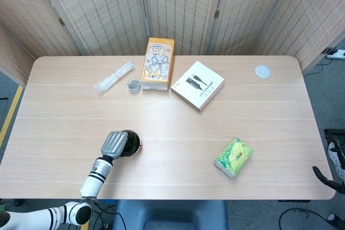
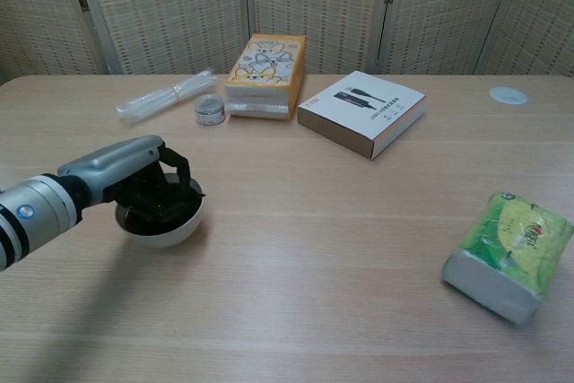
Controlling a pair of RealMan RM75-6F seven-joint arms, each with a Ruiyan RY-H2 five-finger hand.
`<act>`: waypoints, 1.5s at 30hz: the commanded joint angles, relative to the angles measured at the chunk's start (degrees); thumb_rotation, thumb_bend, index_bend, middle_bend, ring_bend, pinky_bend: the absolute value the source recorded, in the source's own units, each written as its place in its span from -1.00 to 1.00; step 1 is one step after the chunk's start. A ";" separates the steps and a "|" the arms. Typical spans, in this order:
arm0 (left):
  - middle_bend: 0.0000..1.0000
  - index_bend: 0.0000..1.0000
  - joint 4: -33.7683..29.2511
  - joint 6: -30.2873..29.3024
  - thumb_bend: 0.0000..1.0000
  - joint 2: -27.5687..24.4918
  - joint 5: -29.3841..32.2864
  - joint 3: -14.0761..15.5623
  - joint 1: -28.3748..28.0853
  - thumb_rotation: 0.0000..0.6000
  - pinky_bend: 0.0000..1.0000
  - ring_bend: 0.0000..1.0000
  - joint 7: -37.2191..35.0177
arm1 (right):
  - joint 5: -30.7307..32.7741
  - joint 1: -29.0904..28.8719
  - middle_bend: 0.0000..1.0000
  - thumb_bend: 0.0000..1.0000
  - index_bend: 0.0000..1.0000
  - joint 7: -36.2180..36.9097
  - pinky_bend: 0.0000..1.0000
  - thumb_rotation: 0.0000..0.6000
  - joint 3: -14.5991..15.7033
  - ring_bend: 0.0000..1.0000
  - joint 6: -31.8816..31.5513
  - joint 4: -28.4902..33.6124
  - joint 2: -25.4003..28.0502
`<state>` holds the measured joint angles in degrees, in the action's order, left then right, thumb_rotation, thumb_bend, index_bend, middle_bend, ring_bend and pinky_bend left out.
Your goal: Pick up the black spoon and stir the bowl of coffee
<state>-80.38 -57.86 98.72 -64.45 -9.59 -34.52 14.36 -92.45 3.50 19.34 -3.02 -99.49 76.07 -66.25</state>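
The left hand [image 2: 134,177] is over the white bowl [image 2: 166,226] of coffee, near the front-left corner of the counter [image 2: 314,248]. Its fingers curl down into the bowl, apparently around the black spoon [image 2: 193,193]; I cannot confirm the grip. To stir well, I think the hand should make small, slow circles and keep the spoon off the rim, so that the bowl does not slide or spill. Only a dark tip shows at the rim, pointing toward the right edge; the long axis seems roughly left-right. The right hand is visible at the right edge of the head view.
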 commanded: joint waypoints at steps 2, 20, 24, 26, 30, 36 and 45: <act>1.00 0.31 0.15 0.36 -0.07 0.67 0.06 -0.20 -0.57 1.00 1.00 0.90 0.24 | 0.10 0.18 -0.55 -0.66 -0.82 0.06 -0.53 1.00 0.02 -0.24 -0.20 -0.01 0.02; 1.00 0.30 2.38 0.23 -0.07 0.54 4.84 -2.97 -1.23 1.00 1.00 0.90 0.38 | -0.38 0.10 -0.55 -0.66 -0.82 0.50 -0.53 1.00 -0.23 -0.24 -0.95 -0.51 -0.34; 1.00 0.23 0.45 -0.43 -0.07 -0.88 4.29 -1.95 -0.15 1.00 1.00 0.90 -0.19 | -0.64 0.00 -0.55 -0.67 -0.82 0.58 -0.53 1.00 -0.24 -0.23 -1.12 -0.64 -0.42; 1.00 0.14 -0.89 -0.28 -0.07 -1.58 4.06 -1.29 0.13 1.00 1.00 0.89 -0.09 | -0.88 -0.05 -0.54 -0.67 -0.82 0.50 -0.53 1.00 -0.28 -0.23 -1.38 -0.58 -0.38; 0.99 -0.30 -3.14 0.17 -0.09 -2.51 4.76 -0.87 0.05 1.00 0.99 0.87 1.06 | -1.10 -0.02 -0.54 -0.67 -0.82 0.53 -0.53 1.00 -0.31 -0.23 -1.78 -0.47 -0.28; 0.91 -0.80 -7.11 -1.89 -0.27 -5.13 4.65 -1.79 0.67 1.00 0.94 0.82 1.03 | -0.94 0.22 -0.54 -0.67 -0.82 0.54 -0.53 1.00 -0.40 -0.23 -2.21 -0.21 0.19; 0.37 -0.72 -12.65 -10.53 -0.27 -12.84 0.66 -2.05 5.47 1.00 0.56 0.25 -1.00 | 0.20 -0.25 -0.54 -0.66 -0.82 -0.11 -0.53 1.00 0.04 -0.23 0.76 1.62 1.84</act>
<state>-91.91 -66.57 87.65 -62.93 -11.60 -30.48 13.78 -92.47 3.42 19.27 -3.11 -99.22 77.29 -64.76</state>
